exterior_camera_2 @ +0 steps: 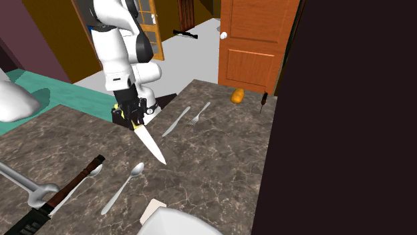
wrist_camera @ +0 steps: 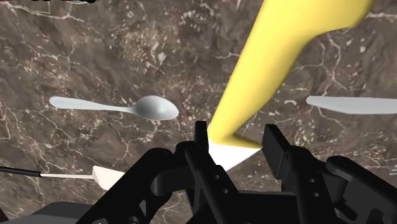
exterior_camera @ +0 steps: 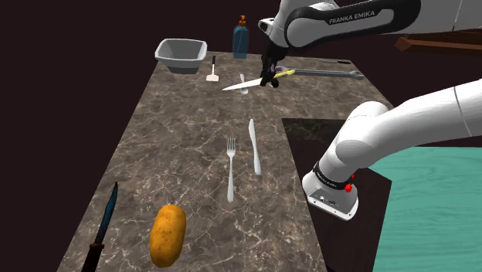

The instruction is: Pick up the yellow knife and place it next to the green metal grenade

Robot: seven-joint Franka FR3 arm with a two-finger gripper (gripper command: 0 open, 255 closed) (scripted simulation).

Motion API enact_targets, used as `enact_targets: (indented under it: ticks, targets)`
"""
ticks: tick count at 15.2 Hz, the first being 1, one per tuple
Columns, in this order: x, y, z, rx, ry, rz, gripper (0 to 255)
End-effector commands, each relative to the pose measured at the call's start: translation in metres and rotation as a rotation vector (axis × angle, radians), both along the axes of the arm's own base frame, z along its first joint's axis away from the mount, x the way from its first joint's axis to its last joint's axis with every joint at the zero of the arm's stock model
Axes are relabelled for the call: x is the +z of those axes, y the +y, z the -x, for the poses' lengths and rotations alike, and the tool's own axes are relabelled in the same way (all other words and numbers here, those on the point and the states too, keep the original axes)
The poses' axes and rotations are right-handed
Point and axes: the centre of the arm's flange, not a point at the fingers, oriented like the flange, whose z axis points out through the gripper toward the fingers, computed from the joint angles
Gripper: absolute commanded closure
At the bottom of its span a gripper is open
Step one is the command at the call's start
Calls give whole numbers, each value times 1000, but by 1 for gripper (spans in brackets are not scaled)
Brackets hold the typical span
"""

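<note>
Shows pincer [wrist_camera: 236,141] clenched on yellow knife [wrist_camera: 280,57] at handle-blade junction, over marbled bench [exterior_camera: 178,139]. Looks light, stiff, slick; may pivot if gripped loosely.

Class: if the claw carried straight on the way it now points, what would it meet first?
Probably the marble countertop, bare just there, between the spoon and the yellow knife that the claw grips; its height above the countertop is unclear.

Exteriors oppose over countertop [exterior_camera: 178,131]; wrist close.
</note>
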Motion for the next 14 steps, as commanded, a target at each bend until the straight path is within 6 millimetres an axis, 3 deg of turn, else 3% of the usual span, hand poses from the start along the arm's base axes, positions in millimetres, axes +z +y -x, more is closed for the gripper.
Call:
enact_targets:
  ticks: [1, 12, 13, 14]
  targets:
    - [-11, -3, 2, 1, 0, 0, 255]
    - [-69, -3, 2, 1, 0, 0, 255]
    - [-63, -4, 3, 1, 0, 0, 255]
    - [-63, -4, 3, 1, 0, 0, 0]
